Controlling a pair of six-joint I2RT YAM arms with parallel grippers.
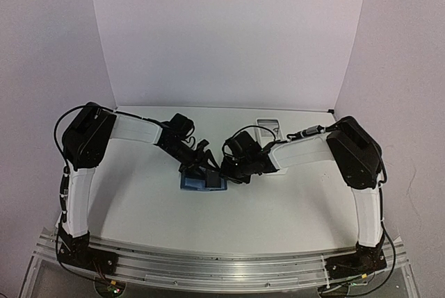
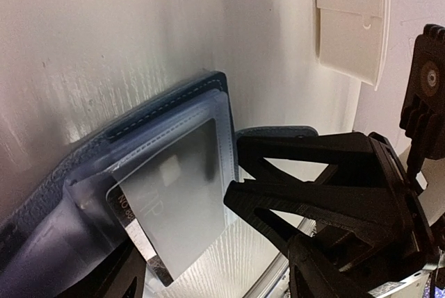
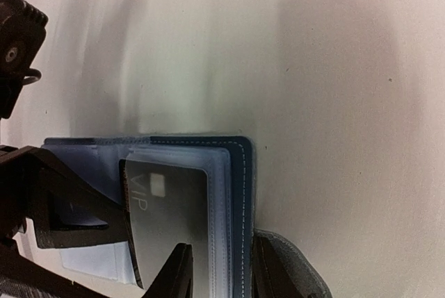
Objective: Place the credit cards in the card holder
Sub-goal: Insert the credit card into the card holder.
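Note:
The blue card holder (image 1: pixel 189 183) lies open on the table between both arms. In the left wrist view its dark cover (image 2: pixel 156 109) and clear sleeves show, with a grey credit card (image 2: pixel 177 201) marked VIP partly slid under a sleeve. My left gripper (image 2: pixel 182 239) is open, one finger (image 2: pixel 313 194) at the card's edge and the other at its lower corner. In the right wrist view the card (image 3: pixel 167 214) lies on the holder (image 3: pixel 241 187). My right gripper (image 3: pixel 222 277) is open a little, its fingers astride the holder's stitched edge, next to the strap (image 3: pixel 295 274).
A long white tray (image 1: pixel 268 128) stands behind the right gripper at the back of the table; it also shows in the left wrist view (image 2: pixel 351 20). The white backdrop walls close in the table. The two grippers (image 1: pixel 197 167) (image 1: pixel 233 171) are very close together.

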